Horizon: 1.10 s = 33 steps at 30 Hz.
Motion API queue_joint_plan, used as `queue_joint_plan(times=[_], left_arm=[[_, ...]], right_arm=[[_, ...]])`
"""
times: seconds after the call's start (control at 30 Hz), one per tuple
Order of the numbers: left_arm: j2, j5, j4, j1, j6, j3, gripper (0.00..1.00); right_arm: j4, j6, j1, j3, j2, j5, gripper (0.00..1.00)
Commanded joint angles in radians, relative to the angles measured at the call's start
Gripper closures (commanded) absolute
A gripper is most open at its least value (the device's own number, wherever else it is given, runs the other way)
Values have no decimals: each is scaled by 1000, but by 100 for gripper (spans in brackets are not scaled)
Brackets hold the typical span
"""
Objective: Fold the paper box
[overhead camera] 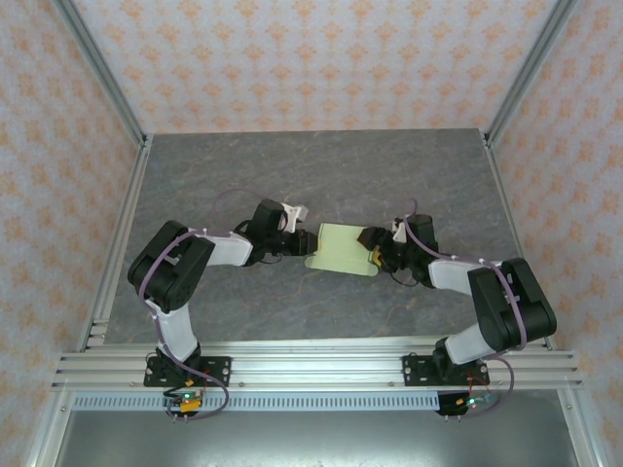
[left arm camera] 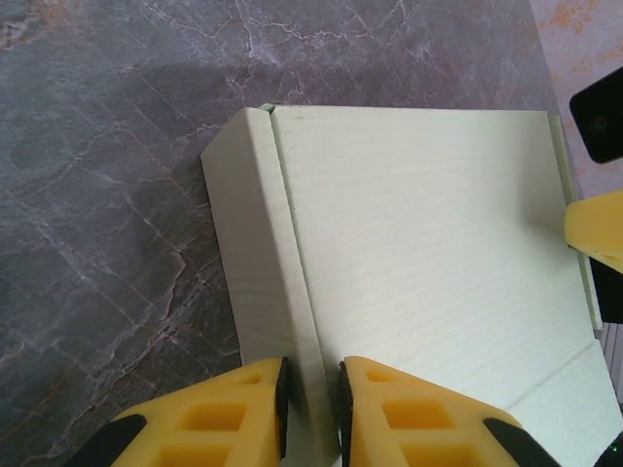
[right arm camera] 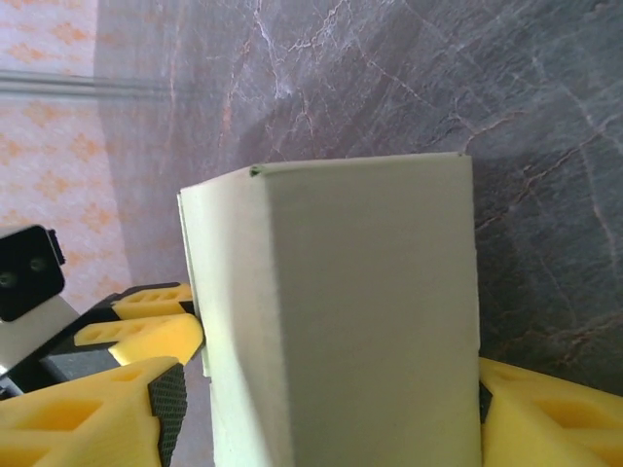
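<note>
- Pale-green card box: lies mid-worktop between the two arms, partly formed. One narrow side panel is bent along a crease away from the broad panel.
- Left fingers: nearly pressed together, pinching the card at that crease on the box's near edge.
- Right fingers: spread wide, one on either side of the box, only one pad apparently touching its side. You are closing on it across its width from the opposite end.
- Step in hand, as judged: raising and setting a side wall. The box looks far from closed, midway at most.
- Next move calls for: a firm right-side anchor while you turn the left wrist to stand the panel upright along its crease. Go gently, as thin card may buckle or slip from so narrow a pinch.
</note>
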State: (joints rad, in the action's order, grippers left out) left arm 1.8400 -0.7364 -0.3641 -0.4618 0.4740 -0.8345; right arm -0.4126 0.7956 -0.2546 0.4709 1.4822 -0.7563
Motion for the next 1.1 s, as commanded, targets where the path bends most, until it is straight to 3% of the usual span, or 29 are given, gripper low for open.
queue_joint_plan(times=[0.0, 0.53, 0.73, 0.83, 0.93, 0.97, 1.07], left_arm=[[40, 75, 104, 9, -5, 43, 78], [-86, 63, 52, -11, -31, 61, 53], [-238, 53, 76, -36, -138, 74, 39], [-384, 162, 14, -64, -219, 145, 33], [-545, 361, -120, -136, -409, 265, 23], [-583, 414, -169, -164, -495, 308, 2], [-586, 567, -200, -257, -782, 353, 0]], right_arm=[[-142, 108, -8, -23, -4, 6, 30], [-98, 231, -47, -14, -59, 102, 49], [-78, 276, -52, 1, -28, 94, 56], [-46, 289, -51, 14, -27, 89, 58], [-7, 299, -52, 24, -35, 91, 58], [5, 303, -51, 25, -39, 95, 57], [43, 297, -52, 34, -30, 99, 57]])
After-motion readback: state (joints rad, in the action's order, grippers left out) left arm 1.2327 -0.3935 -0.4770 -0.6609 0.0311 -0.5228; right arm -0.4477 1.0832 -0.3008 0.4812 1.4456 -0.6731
